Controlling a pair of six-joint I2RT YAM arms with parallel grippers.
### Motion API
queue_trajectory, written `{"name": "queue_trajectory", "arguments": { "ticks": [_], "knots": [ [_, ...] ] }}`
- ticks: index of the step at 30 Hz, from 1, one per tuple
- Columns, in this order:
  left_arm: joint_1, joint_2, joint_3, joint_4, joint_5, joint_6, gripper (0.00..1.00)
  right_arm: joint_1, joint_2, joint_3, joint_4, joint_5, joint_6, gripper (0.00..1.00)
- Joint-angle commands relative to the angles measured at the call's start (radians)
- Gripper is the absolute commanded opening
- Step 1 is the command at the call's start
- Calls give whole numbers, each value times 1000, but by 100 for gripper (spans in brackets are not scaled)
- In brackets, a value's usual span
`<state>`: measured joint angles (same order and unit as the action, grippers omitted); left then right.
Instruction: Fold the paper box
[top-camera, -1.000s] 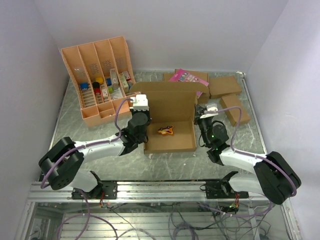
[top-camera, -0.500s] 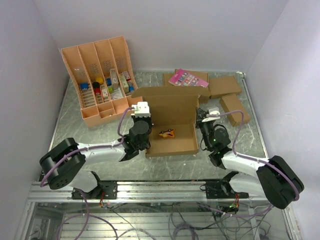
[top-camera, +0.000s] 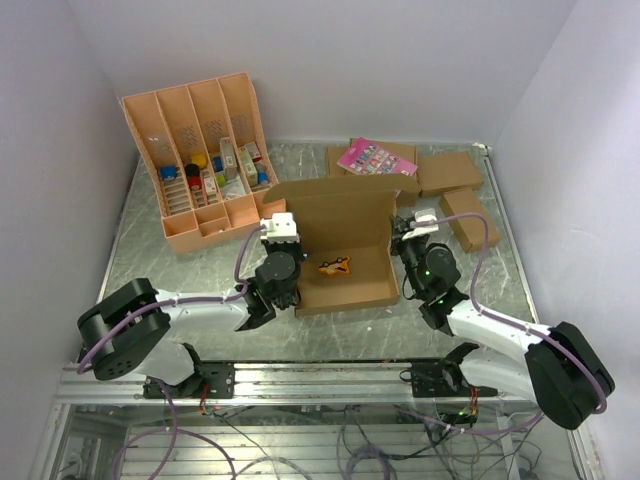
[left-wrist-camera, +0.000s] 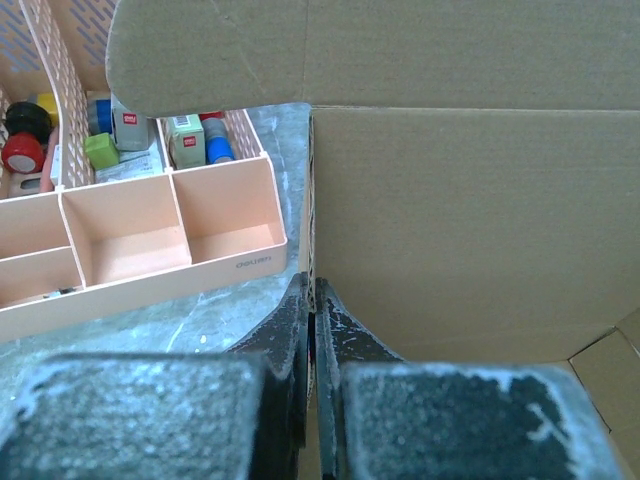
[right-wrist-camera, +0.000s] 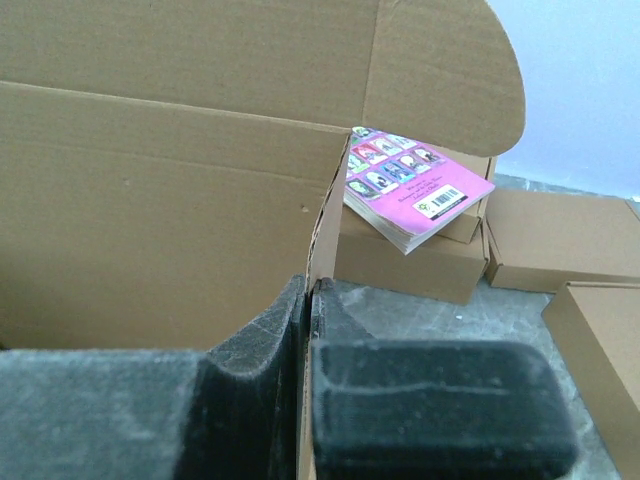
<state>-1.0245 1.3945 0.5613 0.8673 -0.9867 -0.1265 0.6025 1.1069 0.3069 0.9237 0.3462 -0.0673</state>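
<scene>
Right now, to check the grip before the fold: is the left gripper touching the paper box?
Touching. The left wrist view shows the left gripper pinching the paper box by its side wall edge, with no gap showing.

The orange thing (top-camera: 333, 265) inside the paper box (top-camera: 342, 215) is too small to identify. In the left wrist view the tray (left-wrist-camera: 200, 275) runs off the left edge, the box hiding its far part. The pink booklet's (right-wrist-camera: 415, 185) print is unreadable.

One paper box (top-camera: 345, 215), four small boxes (top-camera: 450, 172), one tray (top-camera: 205, 229), one booklet (top-camera: 375, 156)
</scene>
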Motion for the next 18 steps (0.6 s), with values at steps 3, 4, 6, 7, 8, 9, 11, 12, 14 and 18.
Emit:
{"name": "queue_trajectory", "arguments": {
  "ticks": [3, 4, 6, 7, 8, 9, 11, 12, 14, 18],
  "knots": [
    [-43, 3, 2, 63, 38, -40, 7, 22, -37, 43, -252, -148, 35, 0],
    [-46, 3, 3, 64, 37, -40, 7, 15, -44, 47, -272, -155, 41, 0],
    [-51, 7, 6, 61, 34, -42, 7, 4, -61, 63, -324, -168, 52, 4],
    [-53, 9, 6, 59, 31, -45, 7, 0, -68, 69, -350, -171, 50, 5],
    [-55, 10, 8, 60, 29, -46, 7, -1, -78, 73, -374, -174, 45, 6],
    [-58, 12, 8, 61, 24, -48, 7, -2, -87, 73, -393, -181, 40, 6],
    [-61, 11, 6, 62, 14, -50, 7, -7, -107, 75, -426, -190, 31, 6],
    [-63, 10, 5, 63, 11, -51, 7, -8, -115, 78, -443, -196, 25, 5],
    [-65, 4, 2, 64, 5, -51, 7, -10, -131, 84, -474, -200, 10, 4],
    [-68, -14, -3, 54, 0, -48, 7, -10, -164, 90, -527, -202, -17, 3]
  ]
}}
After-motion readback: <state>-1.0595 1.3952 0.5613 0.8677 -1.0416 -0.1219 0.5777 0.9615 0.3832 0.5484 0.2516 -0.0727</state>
